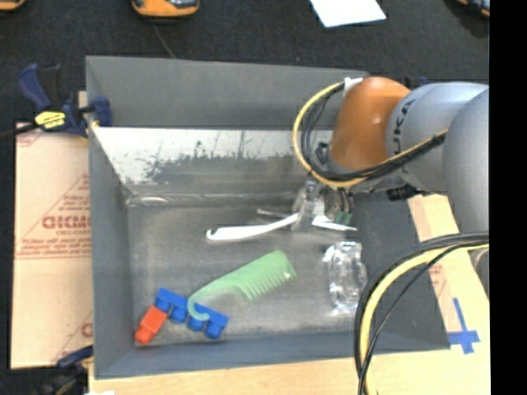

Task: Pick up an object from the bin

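Hanging over one white utensil, near one green comb, the pincer hides its grip.

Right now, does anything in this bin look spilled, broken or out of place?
Nothing stands out. The white hooked stick, green comb, blue-and-orange block piece and clear plastic piece lie loose on the floor of the bin, nothing spilled or visibly broken. The gripper sits at the stick's right end.

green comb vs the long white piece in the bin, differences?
The green comb is broad and toothed; the white piece is thin, smooth and curved. The comb lies diagonally in front; the white piece lies behind it, its right end at the gripper. Both are long and lie flat.
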